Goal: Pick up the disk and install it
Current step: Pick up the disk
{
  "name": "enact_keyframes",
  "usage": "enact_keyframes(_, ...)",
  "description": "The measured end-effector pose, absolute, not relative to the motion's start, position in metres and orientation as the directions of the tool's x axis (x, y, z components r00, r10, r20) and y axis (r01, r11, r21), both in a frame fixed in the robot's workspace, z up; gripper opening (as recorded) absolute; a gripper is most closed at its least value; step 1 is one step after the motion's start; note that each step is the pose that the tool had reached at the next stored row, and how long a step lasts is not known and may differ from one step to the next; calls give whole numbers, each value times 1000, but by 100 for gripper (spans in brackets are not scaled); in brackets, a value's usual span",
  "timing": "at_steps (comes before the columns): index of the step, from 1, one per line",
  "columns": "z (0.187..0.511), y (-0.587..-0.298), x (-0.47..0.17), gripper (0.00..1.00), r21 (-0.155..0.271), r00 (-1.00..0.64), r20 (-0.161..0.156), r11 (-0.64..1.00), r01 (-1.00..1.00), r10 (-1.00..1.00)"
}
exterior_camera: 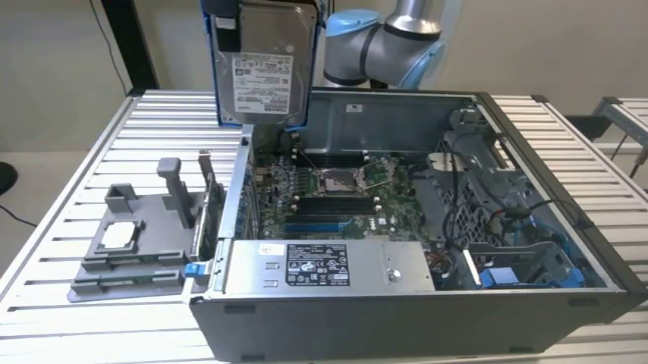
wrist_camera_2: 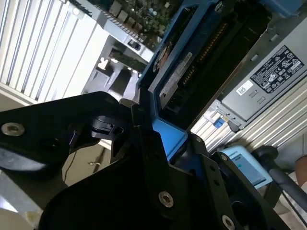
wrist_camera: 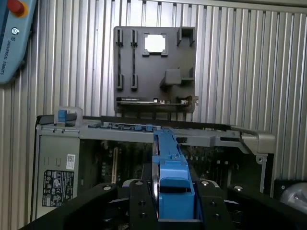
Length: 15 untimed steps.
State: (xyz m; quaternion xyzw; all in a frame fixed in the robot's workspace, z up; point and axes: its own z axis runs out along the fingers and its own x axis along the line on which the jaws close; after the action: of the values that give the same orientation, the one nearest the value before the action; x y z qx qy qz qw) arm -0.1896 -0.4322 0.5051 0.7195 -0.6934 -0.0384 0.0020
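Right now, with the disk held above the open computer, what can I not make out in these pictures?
- Exterior view: the picture ends at the top of the disk, so most of the gripper is unseen.
- First wrist view: the disk is edge-on between the jaws; its label is hidden.
- Second wrist view: the black jaws cover part of the disk.
- Exterior view: a metal bracket half hides the blue parts behind it.

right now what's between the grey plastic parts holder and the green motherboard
The computer case's grey metal side wall, seen in the exterior view; a dark card stands on edge just outside it.
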Motion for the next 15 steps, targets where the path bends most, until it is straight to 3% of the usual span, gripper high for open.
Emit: enact_keyframes(15, 505, -464, -130, 0, 56, 35, -52, -38, -998, -998)
